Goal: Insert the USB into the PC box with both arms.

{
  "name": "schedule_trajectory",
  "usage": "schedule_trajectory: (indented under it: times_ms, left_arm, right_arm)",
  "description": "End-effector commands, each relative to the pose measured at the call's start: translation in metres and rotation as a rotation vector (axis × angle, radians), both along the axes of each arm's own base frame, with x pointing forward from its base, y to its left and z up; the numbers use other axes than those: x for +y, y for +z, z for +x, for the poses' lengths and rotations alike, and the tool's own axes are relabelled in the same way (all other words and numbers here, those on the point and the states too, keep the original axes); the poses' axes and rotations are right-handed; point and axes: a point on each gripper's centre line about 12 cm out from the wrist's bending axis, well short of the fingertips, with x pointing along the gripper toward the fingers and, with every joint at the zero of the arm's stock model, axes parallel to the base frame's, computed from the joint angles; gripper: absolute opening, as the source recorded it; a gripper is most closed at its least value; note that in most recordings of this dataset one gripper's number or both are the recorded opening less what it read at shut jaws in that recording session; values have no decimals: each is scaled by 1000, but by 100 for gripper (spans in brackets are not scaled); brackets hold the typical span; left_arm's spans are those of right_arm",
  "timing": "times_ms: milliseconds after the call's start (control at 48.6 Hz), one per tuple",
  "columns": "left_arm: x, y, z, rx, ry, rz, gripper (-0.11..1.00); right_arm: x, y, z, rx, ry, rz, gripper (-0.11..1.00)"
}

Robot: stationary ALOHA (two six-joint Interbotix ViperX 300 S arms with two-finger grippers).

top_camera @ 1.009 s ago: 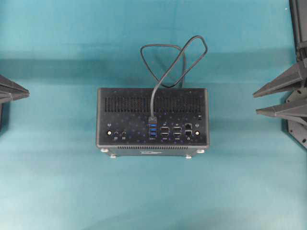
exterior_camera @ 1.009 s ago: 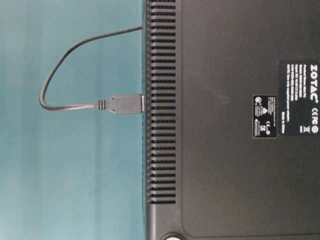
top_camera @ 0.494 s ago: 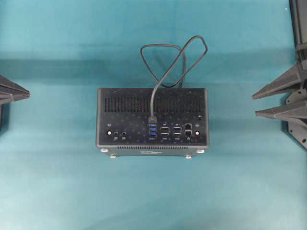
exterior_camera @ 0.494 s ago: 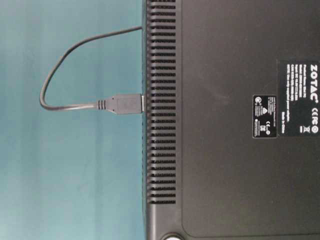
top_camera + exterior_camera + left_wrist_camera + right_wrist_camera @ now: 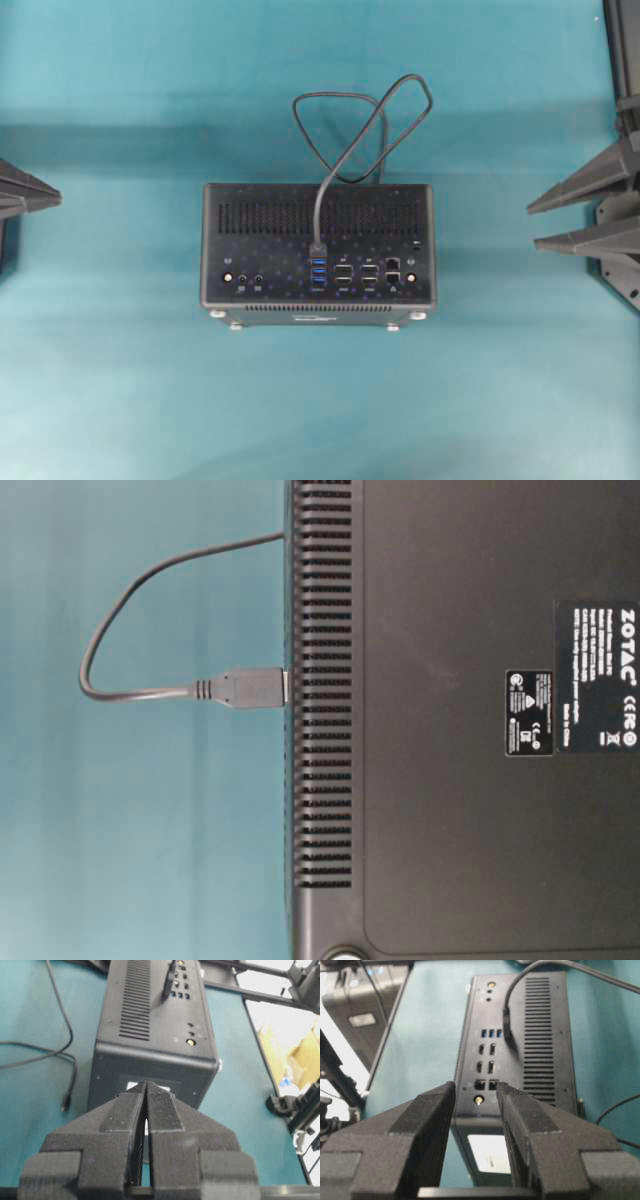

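Note:
The black PC box (image 5: 270, 250) stands in the middle of the teal table, port face up. The USB plug (image 5: 317, 249) sits in the top blue port, and its dark cable loops on the table behind the box. The table-level view shows the plug (image 5: 250, 688) seated against the box (image 5: 450, 780). My left gripper (image 5: 58, 194) is shut and empty at the far left, apart from the box (image 5: 150, 1015); the left wrist view (image 5: 146, 1085) shows its fingers pressed together. My right gripper (image 5: 533, 224) is open and empty at the far right, pointing at the box (image 5: 515, 1067); it also shows in the right wrist view (image 5: 476, 1091).
The cable's free end (image 5: 65, 1105) lies on the table beside the box. Black arm and frame parts (image 5: 620, 60) stand at the right edge. Teal cloth covers the table around the box.
My right gripper has shifted slightly toward the front of the table, still open. The left gripper, the box and the cable have not moved.

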Motion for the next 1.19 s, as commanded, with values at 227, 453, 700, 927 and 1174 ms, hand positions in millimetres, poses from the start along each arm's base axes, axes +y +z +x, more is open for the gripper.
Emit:
schedule_trajectory:
  times_ms: [227, 453, 700, 927, 1174]
  left_arm:
    - [3, -8, 1, 13, 20, 17, 0]
    - [5, -4, 2, -15, 30, 19, 0]
    - [5, 0, 2, -28, 29, 22, 0]
    - [5, 4, 2, -46, 28, 41, 0]
    - [5, 14, 2, -80, 20, 118, 0]
  right_arm:
    - [3, 0, 3, 1, 10, -3, 44]
    - [3, 1, 2, -4, 13, -5, 44]
    - [3, 0, 2, -1, 12, -6, 44]
    - [3, -3, 2, 3, 12, -7, 44]
    - [2, -5, -3, -1, 12, -5, 44]
